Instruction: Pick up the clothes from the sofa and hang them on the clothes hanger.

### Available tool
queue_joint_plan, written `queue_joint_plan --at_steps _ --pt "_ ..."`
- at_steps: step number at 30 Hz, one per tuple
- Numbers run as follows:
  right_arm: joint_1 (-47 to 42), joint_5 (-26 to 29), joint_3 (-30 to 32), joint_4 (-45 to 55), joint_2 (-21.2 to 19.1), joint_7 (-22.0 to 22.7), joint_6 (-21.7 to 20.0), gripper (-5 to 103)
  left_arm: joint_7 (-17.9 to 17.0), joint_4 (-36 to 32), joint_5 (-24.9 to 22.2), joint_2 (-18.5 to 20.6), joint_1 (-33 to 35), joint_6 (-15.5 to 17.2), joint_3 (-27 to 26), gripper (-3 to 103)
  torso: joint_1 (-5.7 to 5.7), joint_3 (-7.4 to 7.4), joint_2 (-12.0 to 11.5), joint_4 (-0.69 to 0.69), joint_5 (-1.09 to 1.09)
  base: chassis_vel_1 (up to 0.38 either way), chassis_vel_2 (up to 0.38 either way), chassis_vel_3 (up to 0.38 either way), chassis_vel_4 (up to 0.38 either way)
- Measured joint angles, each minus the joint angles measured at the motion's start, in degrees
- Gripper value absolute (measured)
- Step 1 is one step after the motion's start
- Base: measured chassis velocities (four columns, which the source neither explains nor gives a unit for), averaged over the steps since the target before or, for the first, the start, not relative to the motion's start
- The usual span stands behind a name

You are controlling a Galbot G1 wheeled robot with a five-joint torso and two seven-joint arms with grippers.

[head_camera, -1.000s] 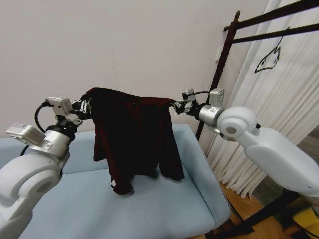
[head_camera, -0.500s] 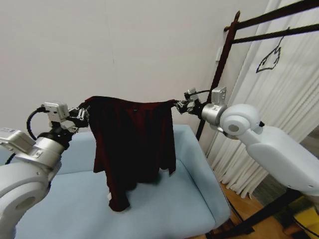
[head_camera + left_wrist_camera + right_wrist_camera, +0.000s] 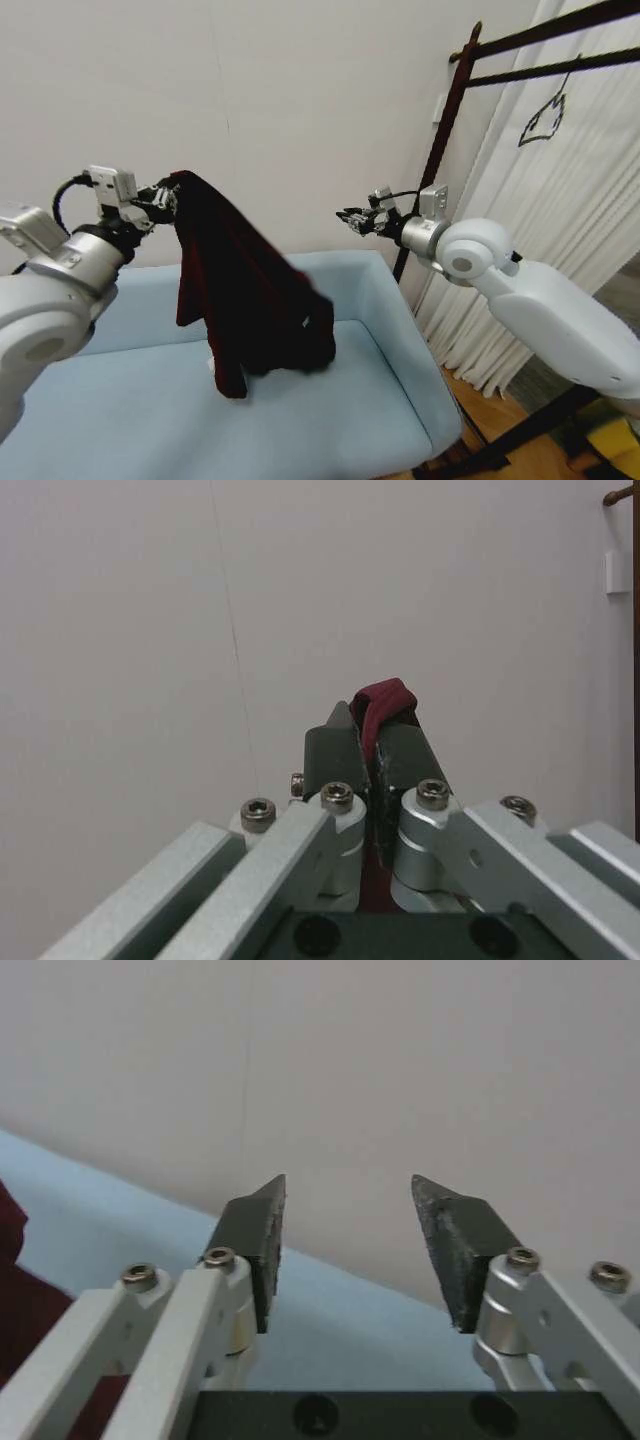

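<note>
Since the earlier frames the right gripper [image 3: 350,216] has let go of the dark red shirt [image 3: 245,300]. It was stretched between both grippers and now hangs from the left gripper [image 3: 165,196] alone. The freed side has dropped, and the lower folds sag over the middle of the sofa [image 3: 340,430] seat; I cannot tell whether they touch the cushion. The left fingers [image 3: 330,750] are pressed together, pinching a fold of the cloth. The right fingers [image 3: 255,1240] are spread wide with nothing between them, above the sofa's right end.

The pickup looks largely done, but the hanging is not. The clothes rack [image 3: 448,120] stands past the sofa's right end, well apart from the shirt, and its bars do not carry it. With one hold gone, the shirt probably needs a fresh grip before it goes over a bar.
</note>
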Motion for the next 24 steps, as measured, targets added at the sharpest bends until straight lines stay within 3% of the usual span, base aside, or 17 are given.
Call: queue_joint_plan --at_steps 2,4,5,6,7,9,10,11,15,21,24 --pt "1.3 -0.2 1.0 -0.4 0.9 4.8 -0.1 55 0.6 0.4 -0.5 0.5 0.5 0.2 -0.2 2 0.0 0.0 0.0 0.0 0.01 0.0 0.0 0.0 0.0" --pt "4.4 1.6 1.6 -0.6 2.6 14.1 -2.7 60 1.0 0.7 -0.5 0.6 1.5 0.2 -0.7 2 0.0 0.0 0.0 -0.01 -0.01 0.0 0.0 0.0 0.0" --pt "4.4 1.6 1.6 -0.6 2.6 14.1 -2.7 60 1.0 0.7 -0.5 0.6 1.5 0.2 -0.7 2 0.0 0.0 0.0 -0.01 -0.01 0.0 0.0 0.0 0.0" --pt "6.3 4.5 1.8 -0.7 3.9 20.0 -3.5 60 1.2 0.8 -0.5 0.6 2.1 0.2 -1.0 2 0.0 0.0 0.0 0.0 -0.02 0.0 0.0 0.0 0.0" --pt "8.7 7.5 1.5 -0.9 5.1 26.0 -3.7 71 1.5 0.9 -0.5 0.4 2.8 0.2 -1.3 2 0.0 0.0 0.0 0.01 -0.01 0.0 0.0 0.0 0.0" --pt "13.0 10.1 -0.1 -1.7 6.3 33.5 -3.0 82 1.7 1.0 -0.3 0.0 3.9 0.2 -1.7 2 0.0 0.0 0.0 0.03 -0.03 0.0 0.0 0.0 0.0" --pt "13.0 10.1 -0.1 -1.7 6.3 33.5 -3.0 82 1.7 1.0 -0.3 0.0 3.9 0.2 -1.7 2 0.0 0.0 0.0 0.03 -0.03 0.0 0.0 0.0 0.0" --pt "15.4 10.5 -1.4 -2.5 6.6 36.5 -2.3 82 1.9 1.0 0.0 -0.3 4.6 0.2 -1.9 2 0.0 0.0 0.0 0.02 -0.04 0.0 0.0 0.0 0.0" --pt "23.4 11.1 -4.9 -6.1 7.8 43.1 -0.4 99 2.3 0.9 1.1 -1.2 6.4 0.1 -2.6 2 0.0 0.0 0.0 -0.02 0.0 0.0 0.0 0.0 0.0" --pt "35.3 10.4 -9.7 -15.7 10.0 46.9 0.2 100 2.6 0.9 2.0 -2.3 7.6 0.0 -3.0 2 0.0 -0.01 0.0 0.0 -0.02 0.0 0.0 0.0 0.0" --pt "42.7 10.6 -13.5 -23.6 12.0 51.5 0.4 100 2.7 0.8 2.2 -3.1 8.0 0.0 -3.3 2 0.0 -0.01 0.0 0.02 -0.03 0.0 0.0 0.0 0.0"
